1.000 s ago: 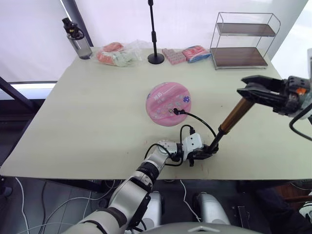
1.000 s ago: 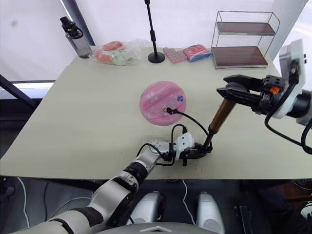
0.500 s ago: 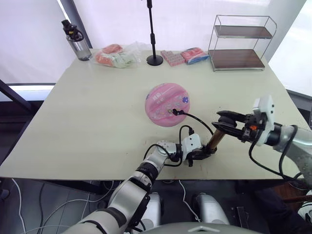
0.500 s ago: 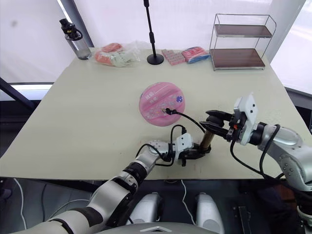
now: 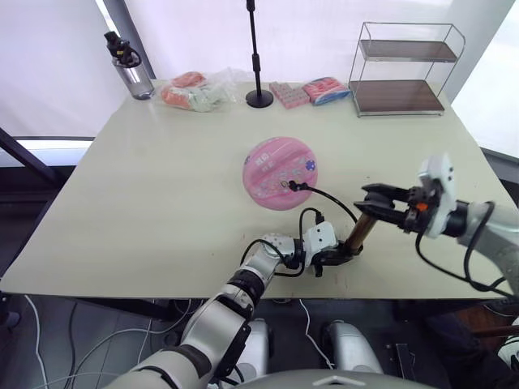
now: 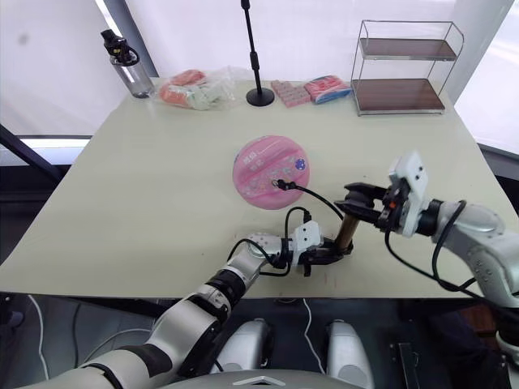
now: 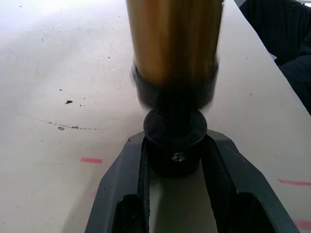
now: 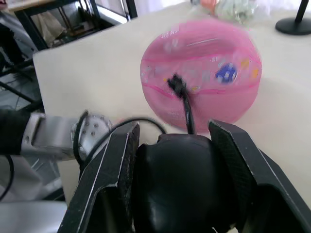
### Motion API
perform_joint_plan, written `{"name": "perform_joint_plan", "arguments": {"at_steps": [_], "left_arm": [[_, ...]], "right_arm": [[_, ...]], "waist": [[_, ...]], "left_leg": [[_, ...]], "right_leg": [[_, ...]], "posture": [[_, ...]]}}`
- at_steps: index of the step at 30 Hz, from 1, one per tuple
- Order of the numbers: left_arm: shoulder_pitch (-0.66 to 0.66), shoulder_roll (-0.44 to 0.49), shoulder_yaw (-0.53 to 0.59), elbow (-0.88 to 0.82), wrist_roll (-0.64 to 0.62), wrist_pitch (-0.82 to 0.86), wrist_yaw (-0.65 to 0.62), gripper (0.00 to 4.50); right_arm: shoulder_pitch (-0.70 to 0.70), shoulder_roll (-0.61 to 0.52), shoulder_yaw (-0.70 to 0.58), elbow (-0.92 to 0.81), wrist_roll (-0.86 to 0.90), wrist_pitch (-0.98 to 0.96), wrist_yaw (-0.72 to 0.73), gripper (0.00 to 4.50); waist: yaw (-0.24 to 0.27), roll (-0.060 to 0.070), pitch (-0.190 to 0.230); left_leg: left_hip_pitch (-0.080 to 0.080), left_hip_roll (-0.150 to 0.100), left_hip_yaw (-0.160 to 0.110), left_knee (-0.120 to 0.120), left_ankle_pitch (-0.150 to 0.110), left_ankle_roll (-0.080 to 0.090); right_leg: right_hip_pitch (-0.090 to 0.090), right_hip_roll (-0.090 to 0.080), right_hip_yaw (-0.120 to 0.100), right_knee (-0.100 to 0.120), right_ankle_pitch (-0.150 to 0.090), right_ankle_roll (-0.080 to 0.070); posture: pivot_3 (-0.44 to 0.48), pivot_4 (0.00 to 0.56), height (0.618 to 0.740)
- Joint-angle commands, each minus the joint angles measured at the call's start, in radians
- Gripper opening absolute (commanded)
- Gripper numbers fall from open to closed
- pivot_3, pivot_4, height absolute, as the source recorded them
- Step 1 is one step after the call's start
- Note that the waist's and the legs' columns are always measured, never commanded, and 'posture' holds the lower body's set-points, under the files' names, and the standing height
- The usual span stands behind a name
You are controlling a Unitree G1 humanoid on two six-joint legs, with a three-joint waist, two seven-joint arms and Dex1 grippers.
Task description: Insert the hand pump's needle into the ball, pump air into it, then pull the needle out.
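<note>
Plainly the pumping step is in hand; the right hand (image 6: 357,197) grips the pump's handle (image 8: 182,179), the left hand (image 7: 175,155) clamps the pump (image 5: 359,229) at its base near the desk's (image 5: 162,203) front edge; the hose (image 5: 328,197) runs to the ball (image 5: 280,173) mid-desk, needle apparently seated; next likely another steady stroke; no writing readable.

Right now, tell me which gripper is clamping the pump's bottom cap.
The left gripper: its fingers pinch the hand pump's black bottom cap against the table. The right gripper grips the handle on top instead.
</note>
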Motion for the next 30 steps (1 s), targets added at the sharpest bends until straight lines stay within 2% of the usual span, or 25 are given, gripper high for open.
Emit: {"name": "perform_joint_plan", "arguments": {"at_steps": [1,8,14,22,30], "left_arm": [[0.040,0.021,-0.022,0.070,0.040,0.039,-0.004,1.07],[0.039,0.010,-0.023,0.074,0.041,0.038,0.001,1.07],[0.036,0.014,-0.022,0.080,0.043,0.034,0.002,1.07],[0.033,0.015,-0.019,0.083,0.042,0.034,0.005,1.07],[0.035,0.020,-0.018,0.077,0.040,0.035,0.006,1.07]], "right_arm": [[-0.089,-0.078,-0.156,-0.044,0.124,0.072,-0.006,1.83],[-0.234,-0.175,-0.253,0.015,0.252,0.167,-0.038,1.83],[-0.314,-0.186,-0.268,0.041,0.312,0.207,-0.076,1.83],[-0.129,-0.110,-0.136,-0.038,0.168,0.154,-0.064,1.83],[0.051,0.063,0.102,0.009,-0.102,-0.011,-0.091,1.83]], "waist": [[0.000,0.000,0.001],[0.000,0.000,0.001],[0.000,-0.001,0.003],[-0.001,-0.002,0.001],[-0.003,-0.004,-0.003]], "left_leg": [[0.000,0.000,0.000,0.000,0.000,0.000],[0.000,-0.001,0.001,0.000,0.000,0.000],[-0.002,-0.002,0.001,0.000,0.000,0.000],[0.000,-0.002,0.001,0.000,0.000,0.000],[0.002,-0.001,0.001,0.000,0.000,0.000]], "right_leg": [[0.000,0.000,0.000,0.000,0.000,0.000],[0.000,-0.002,0.000,0.000,0.000,0.000],[-0.001,-0.004,0.000,-0.001,0.000,0.000],[0.000,-0.003,-0.001,0.000,0.000,0.000],[0.001,-0.002,-0.001,0.000,0.000,0.001]], "posture": [[0.000,0.150,0.731],[0.000,0.150,0.731],[0.000,0.150,0.731],[0.000,0.150,0.731],[0.000,0.150,0.731]]}}
